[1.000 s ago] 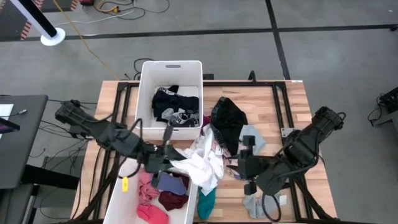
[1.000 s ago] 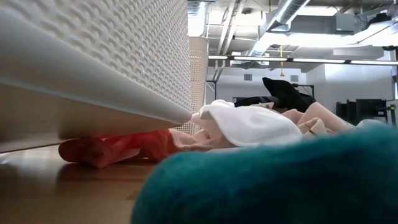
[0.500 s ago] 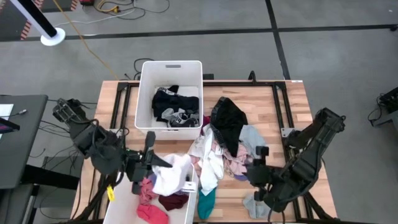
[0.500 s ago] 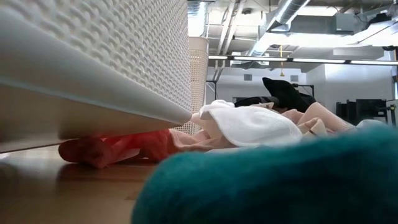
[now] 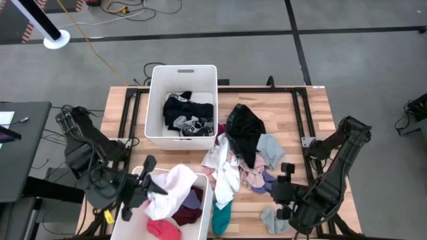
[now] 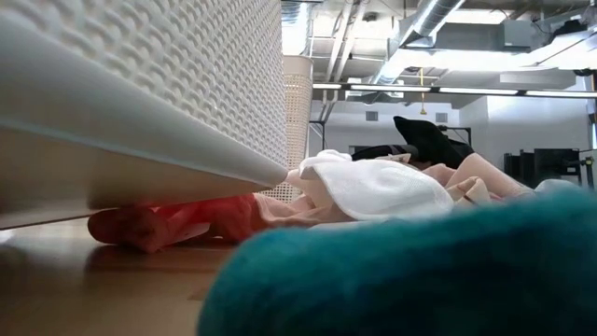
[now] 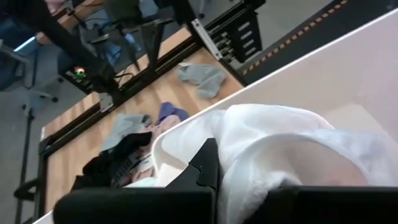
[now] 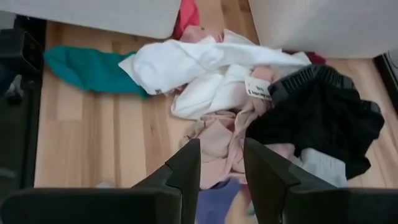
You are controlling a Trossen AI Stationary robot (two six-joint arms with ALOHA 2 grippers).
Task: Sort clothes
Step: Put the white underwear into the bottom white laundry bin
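The clothes lie in a mixed pile [image 5: 243,150] in the middle of the table: a black garment [image 5: 243,130], white, pink and light blue pieces, and a teal one [image 5: 221,217] at the near edge. My left gripper [image 5: 148,189] is shut on a white garment [image 5: 175,192] above the near white bin [image 5: 207,217], which holds pink and maroon clothes. My right gripper [image 8: 221,168] hovers open over the pile's near right side, above a pink garment [image 8: 217,140], touching nothing. The far bin [image 5: 183,72] holds black and grey clothes. My left gripper holds a bunched part of the white garment [image 7: 245,158], and its own dark finger [image 7: 205,165] hides the exact spot. The fingers come from the table's left, slanting down. The garment hangs bunched inside the near bin's rim; whether its lower end rests on the clothes there, I cannot tell.
A grey sock [image 5: 273,220] lies near the table's near right edge, beside my right arm. In the low view the teal garment [image 6: 420,271] fills the foreground, and a red garment [image 6: 168,219] lies under the bin's wall [image 6: 140,84].
My left gripper has swung from the pile toward the table's left and near edge, drawing the white garment off the pile and over the near bin. My right gripper has sunk and shifted toward the table's right edge, rolling as it went.
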